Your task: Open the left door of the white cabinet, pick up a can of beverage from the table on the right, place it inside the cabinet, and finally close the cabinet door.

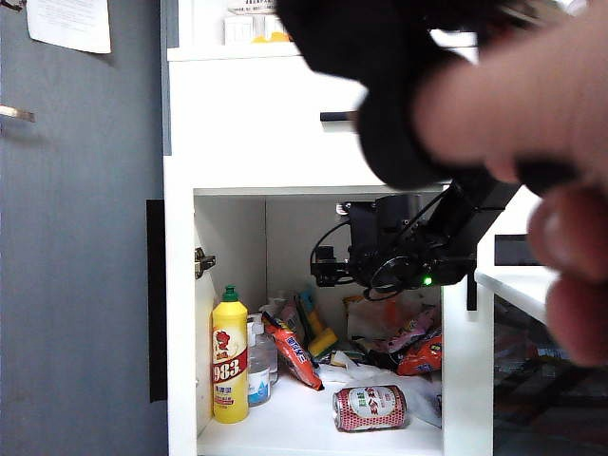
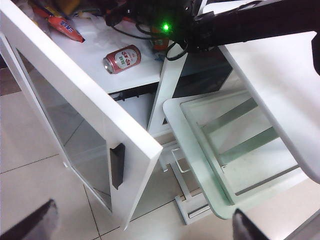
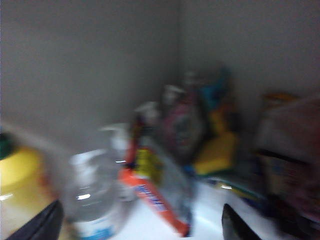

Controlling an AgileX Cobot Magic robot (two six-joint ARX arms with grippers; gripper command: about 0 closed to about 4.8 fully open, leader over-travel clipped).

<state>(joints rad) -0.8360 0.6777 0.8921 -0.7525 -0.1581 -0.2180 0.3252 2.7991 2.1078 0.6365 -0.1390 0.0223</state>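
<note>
tall white cabinet (image 1: 285, 123) is the landmark. its left door (image 2: 80, 115), white-framed with a dark glass pane and a black bar handle, stands swung wide, so the compartment is reachable.

small red can of beverage (image 1: 370, 408) with white label and silvery ends lies on its side on the cabinet floor, near the front edge, beside a yellow bottle with green cap (image 1: 230, 356) and an orange snack packet (image 1: 294, 356). nothing touches the can; judged as set down already.

right gripper (image 3: 140, 227) sits inside the cabinet above the clutter, fingers spread, nothing between them. view is blurred.

left gripper (image 2: 142, 225) hangs outside the cabinet, above the open door, jaws spread wide and empty. judged well placed to push the door shut once the right arm is clear.
</note>
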